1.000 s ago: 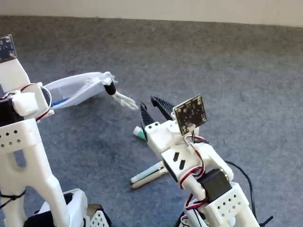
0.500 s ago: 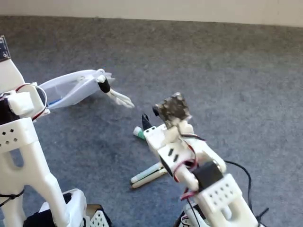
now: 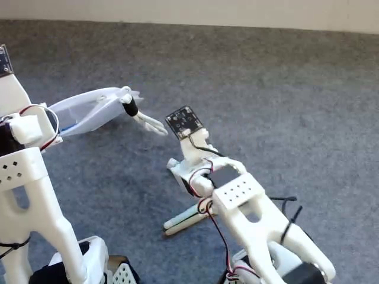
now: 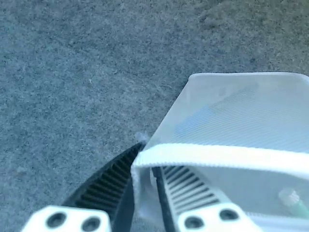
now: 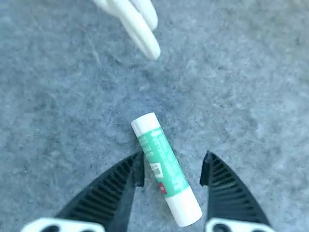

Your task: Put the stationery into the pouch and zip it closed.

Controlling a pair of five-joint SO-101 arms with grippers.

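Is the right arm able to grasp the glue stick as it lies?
Probably yes. The right end effector is open, with one finger on each side of the glue stick, which lies on the carpet with nothing blocking it.

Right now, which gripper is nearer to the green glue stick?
Right. The right gripper has its open fingers on either side of the glue stick. The left gripper is well away from it, clamped on the rim of the pouch.

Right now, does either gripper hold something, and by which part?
The left gripper pinches the pouch at its white rim. The right gripper, open astride the glue stick, holds nothing.
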